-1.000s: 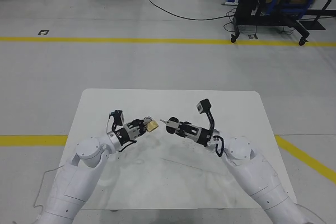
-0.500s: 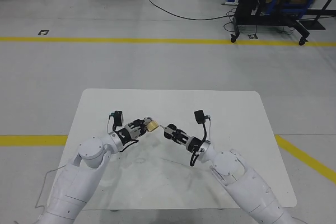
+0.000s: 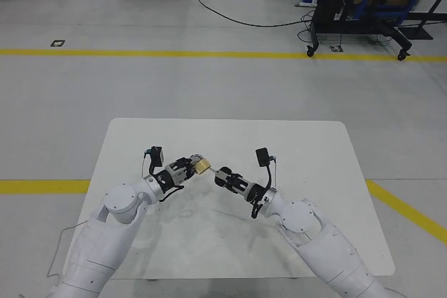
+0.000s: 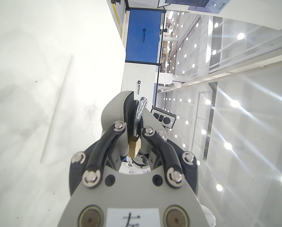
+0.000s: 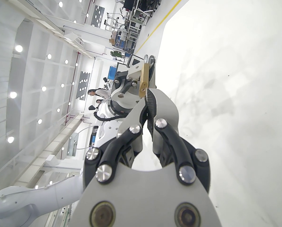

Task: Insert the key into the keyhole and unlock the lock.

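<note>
White tabletop (image 3: 313,149) on a grey floor crossed by yellow lines (image 3: 208,51); both arms meet above its middle. Your left claw (image 3: 188,167) is clamped on the brass lock (image 3: 202,165), held off the surface just left of centre. Your right claw (image 3: 219,173) is pinched together on the key (image 3: 211,170).

Over the last second the right arm has swung leftward, and the gap that separated key from lock has closed. The key's tip now sits at the lock's right-hand end, touching or almost so. The left arm has barely moved. Judge this as the insertion step at its start; turning is not yet begun.

From the right wrist, the lock's brass body (image 5: 144,79) lies directly beyond the fingertips (image 5: 161,106). They hide the key's tip, so you cannot tell whether it has entered the keyhole. Expect even a small misalignment to jam the blade against the brass face.

Far right, a wheeled cart (image 3: 329,22) stands on the floor, well apart from the work.
</note>
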